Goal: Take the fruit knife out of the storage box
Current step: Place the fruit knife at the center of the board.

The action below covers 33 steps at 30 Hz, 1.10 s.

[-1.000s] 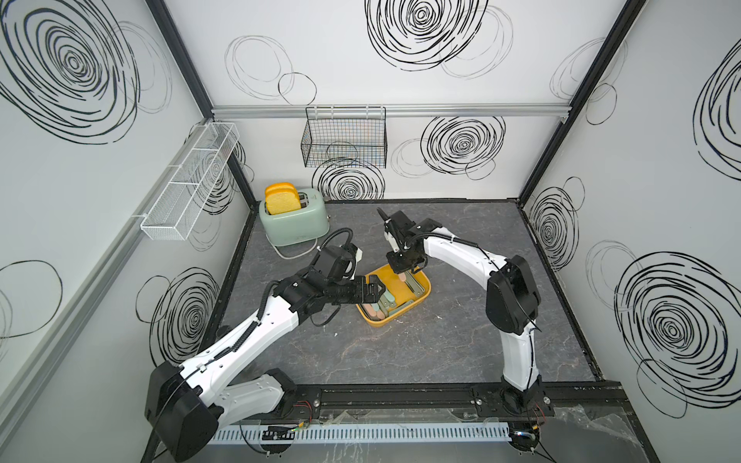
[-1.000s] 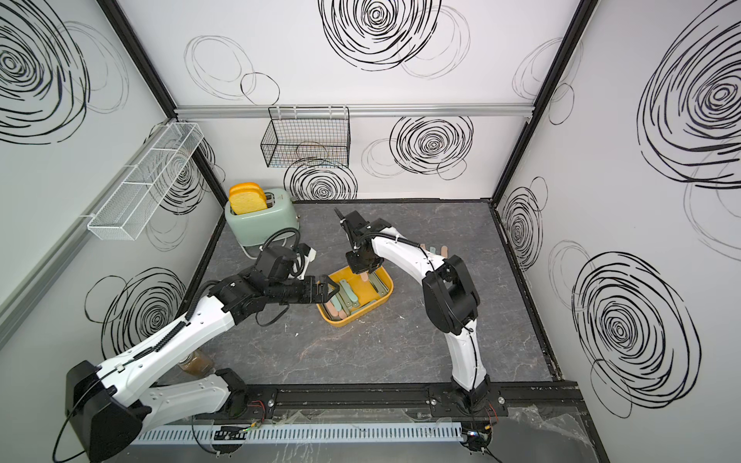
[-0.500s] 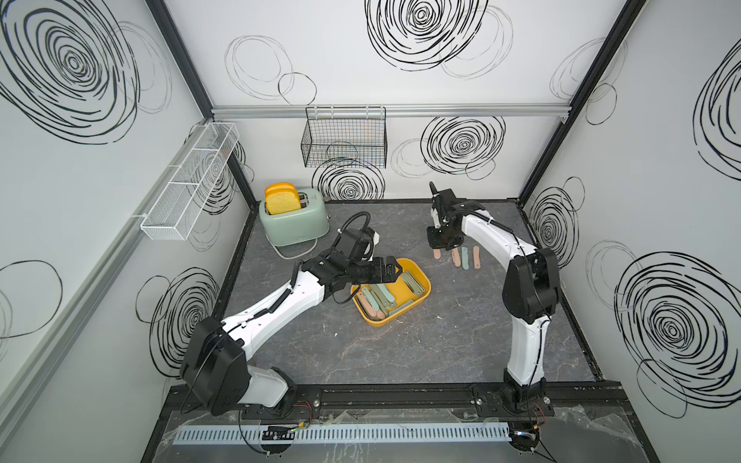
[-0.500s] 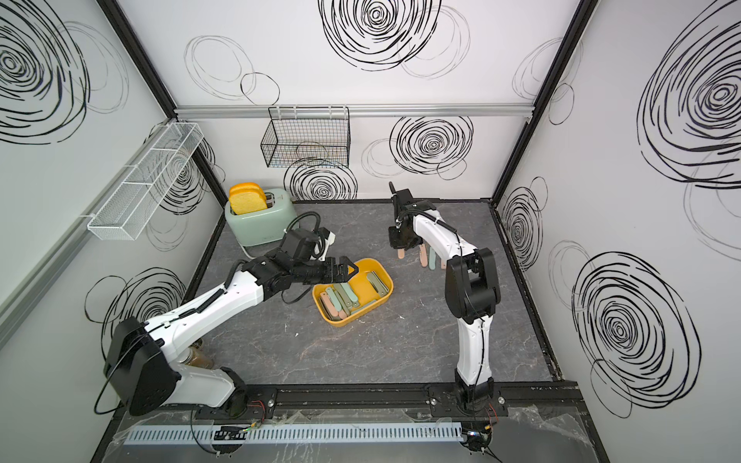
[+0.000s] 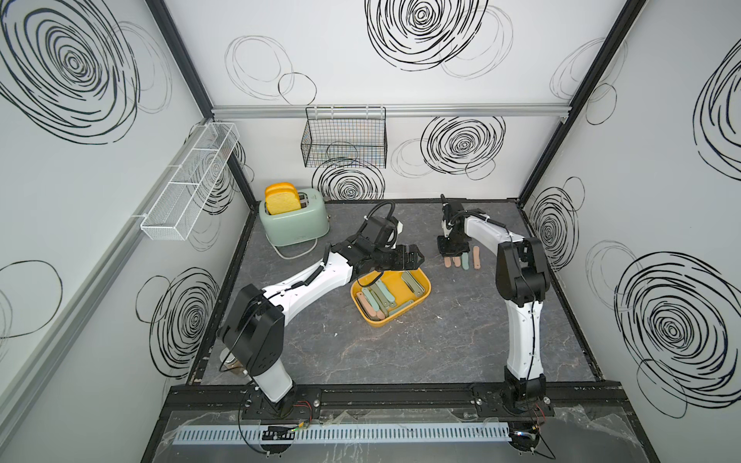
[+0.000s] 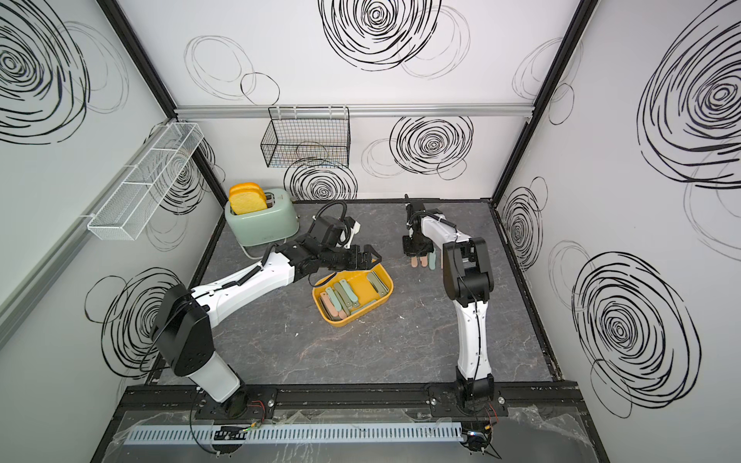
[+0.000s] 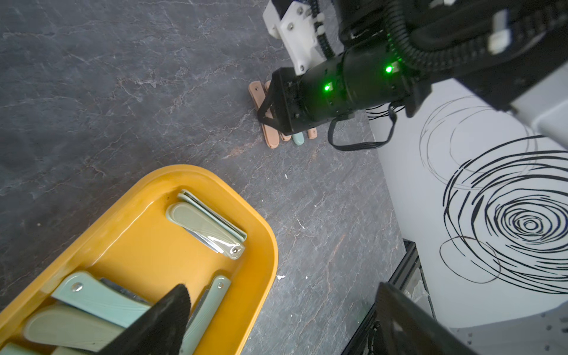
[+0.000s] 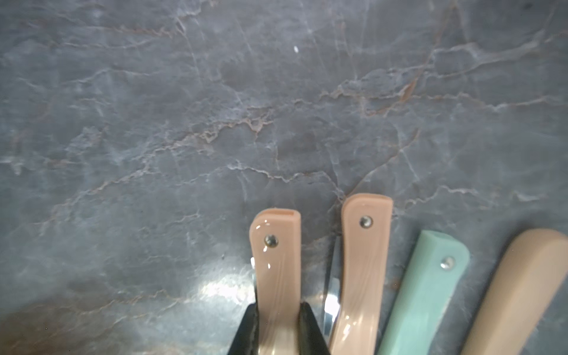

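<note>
fruit knife (image 8: 276,261) between right fingers (image 8: 309,335)

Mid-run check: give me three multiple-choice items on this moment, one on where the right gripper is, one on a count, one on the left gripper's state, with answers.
1. The right gripper is:
A) over the toaster
B) at the row of knives on the table, apart from the storage box
C) inside the box

2. Knives in that row, counting the held one:
A) two
B) four
C) six

3. The left gripper is:
A) shut on a knife
B) shut on the box rim
C) open and empty, above the box's edge

Answers:
1 B: both top views show it at the row, away from the box.
2 B: the right wrist view shows the pink knife in the jaws, then a second pink knife, a teal knife and a tan knife.
3 C: its fingers stand wide apart with nothing between them.
</note>
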### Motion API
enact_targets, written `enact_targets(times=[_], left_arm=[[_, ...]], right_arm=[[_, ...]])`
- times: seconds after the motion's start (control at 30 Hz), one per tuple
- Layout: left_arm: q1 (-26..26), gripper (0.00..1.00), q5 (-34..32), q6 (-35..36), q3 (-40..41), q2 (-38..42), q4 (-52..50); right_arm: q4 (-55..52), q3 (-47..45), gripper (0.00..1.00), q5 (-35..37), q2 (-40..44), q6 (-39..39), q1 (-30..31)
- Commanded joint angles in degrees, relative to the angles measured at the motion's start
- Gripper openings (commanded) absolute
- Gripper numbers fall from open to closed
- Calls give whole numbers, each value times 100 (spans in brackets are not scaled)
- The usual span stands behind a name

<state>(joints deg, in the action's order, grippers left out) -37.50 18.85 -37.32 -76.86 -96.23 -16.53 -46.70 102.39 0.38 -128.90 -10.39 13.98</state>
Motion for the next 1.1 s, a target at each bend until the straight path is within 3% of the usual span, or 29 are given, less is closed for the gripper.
enact_targets(times=[0.0,0.27,0.6,1.07], left_arm=[[5,98,74,76,-162,-96,142],[5,98,119,58,-172,-142,152],[39,98,11,137,-14,192,-76],[120,98,-255,47,1721,2275,-607]], right_arm=[[-41,257,16,23,-92,155,-34],[-68,396,35,98,-106,152,-71],[-368,726,37,253,356,42,122],[-317,-694,37,32,1973,-277,1811]])
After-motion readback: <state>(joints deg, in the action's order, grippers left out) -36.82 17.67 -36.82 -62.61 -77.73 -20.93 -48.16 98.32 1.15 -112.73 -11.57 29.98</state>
